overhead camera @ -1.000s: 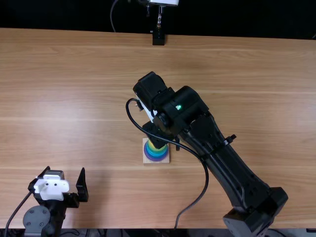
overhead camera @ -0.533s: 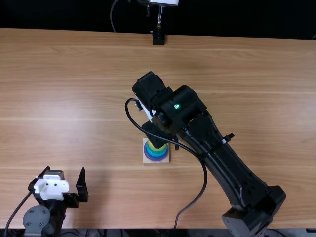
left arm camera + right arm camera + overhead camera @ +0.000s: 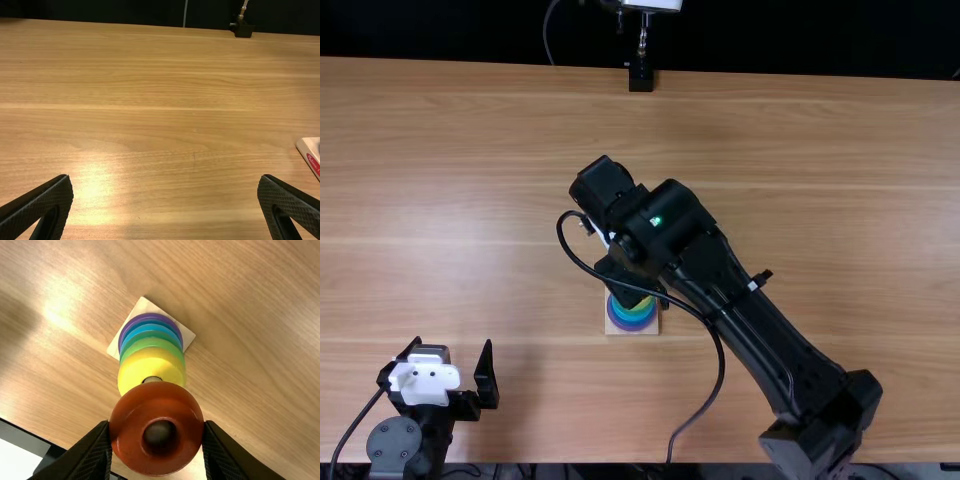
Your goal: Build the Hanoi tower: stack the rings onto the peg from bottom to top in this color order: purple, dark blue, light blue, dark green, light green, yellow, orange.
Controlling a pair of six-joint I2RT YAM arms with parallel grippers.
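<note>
The right gripper (image 3: pixel 624 280) grips the orange ring (image 3: pixel 127 427), its fingers parted by the ring's width and touching opposite sides. The yellow ring (image 3: pixel 132 371) tops the stack on the wooden base (image 3: pixel 142 306), with green, blue and purple below, all on the bench (image 3: pixel 820 150). The left gripper (image 3: pixel 453 345) has its fingers wide apart, nothing between them.

Left arm (image 3: pixel 395 445), jaws wide; right arm (image 3: pixel 770 330), seemingly downturned, gripping.
</note>
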